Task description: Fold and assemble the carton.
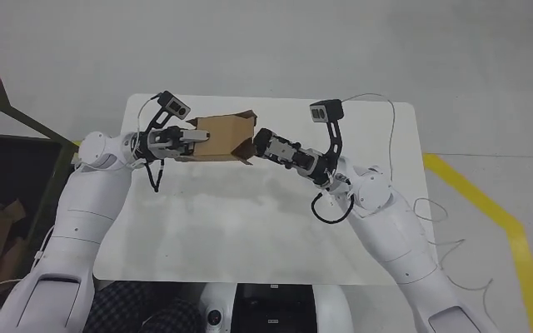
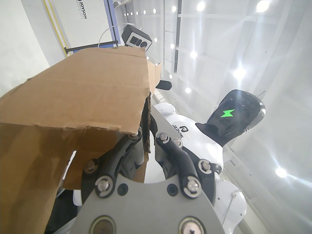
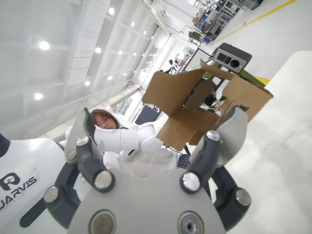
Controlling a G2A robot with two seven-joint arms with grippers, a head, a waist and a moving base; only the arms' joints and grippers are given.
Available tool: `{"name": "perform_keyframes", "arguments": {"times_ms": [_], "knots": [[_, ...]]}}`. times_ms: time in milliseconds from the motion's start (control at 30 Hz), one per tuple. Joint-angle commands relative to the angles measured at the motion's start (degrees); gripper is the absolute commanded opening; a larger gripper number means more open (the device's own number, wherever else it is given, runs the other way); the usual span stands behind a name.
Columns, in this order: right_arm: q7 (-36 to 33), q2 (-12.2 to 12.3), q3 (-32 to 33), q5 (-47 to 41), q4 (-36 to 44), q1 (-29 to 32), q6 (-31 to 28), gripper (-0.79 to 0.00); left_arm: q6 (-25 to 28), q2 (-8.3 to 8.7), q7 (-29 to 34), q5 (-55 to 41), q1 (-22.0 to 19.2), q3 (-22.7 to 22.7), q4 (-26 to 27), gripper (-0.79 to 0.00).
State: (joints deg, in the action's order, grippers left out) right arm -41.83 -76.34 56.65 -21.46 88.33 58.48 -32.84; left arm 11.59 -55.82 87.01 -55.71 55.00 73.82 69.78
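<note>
A brown cardboard carton hangs above the far half of the white table, between the two arms. My left gripper is at its left end. In the left wrist view that gripper is shut on a thin wall of the carton. My right gripper is at the carton's right end, where the flaps stand loose. In the right wrist view the gripper is open wide, the carton's open end lies just ahead, and one finger is close to a flap's edge.
A dark bin holding cardboard pieces stands on the floor left of the table. A thin cable runs across the table's far right corner. A yellow line marks the floor to the right.
</note>
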Motion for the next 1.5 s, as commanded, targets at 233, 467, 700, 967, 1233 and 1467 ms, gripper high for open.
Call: {"name": "perform_keyframes", "arguments": {"times_ms": [233, 467, 700, 967, 1233, 1467], "knots": [[-0.82, -0.76, -2.42, -1.06, -0.52, -1.78, -0.41, 0.0, -0.25, -0.44, 0.09, 0.63, -0.42, -0.65, -0.16, -0.785], [-1.9, -1.02, -3.19, -0.9, -1.46, -2.53, 0.63, 0.0, -0.57, -0.69, 0.73, 0.39, -0.58, -0.7, 0.36, -0.785], [-2.98, -1.45, -4.74, -0.53, -1.86, -3.4, 1.23, 0.0, -0.65, -0.88, 0.99, 0.85, -0.86, -0.68, 1.07, -0.785], [-3.99, -1.71, -5.52, 0.81, -2.35, -4.31, 2.5, 0.0, -0.61, -0.93, 0.99, 1.88, -0.97, -0.97, 2.02, -0.785], [-4.55, -1.81, -5.63, 1.0, -2.7, -4.2, 3.22, 0.0, -0.71, -0.92, 0.99, 1.21, -0.91, -0.65, 2.01, -0.785], [-3.79, -2.12, -5.7, -0.12, -3.23, -4.25, 2.05, 0.0, -0.58, -0.83, 0.99, 1.57, -0.94, -0.35, 0.68, -0.785]]}}
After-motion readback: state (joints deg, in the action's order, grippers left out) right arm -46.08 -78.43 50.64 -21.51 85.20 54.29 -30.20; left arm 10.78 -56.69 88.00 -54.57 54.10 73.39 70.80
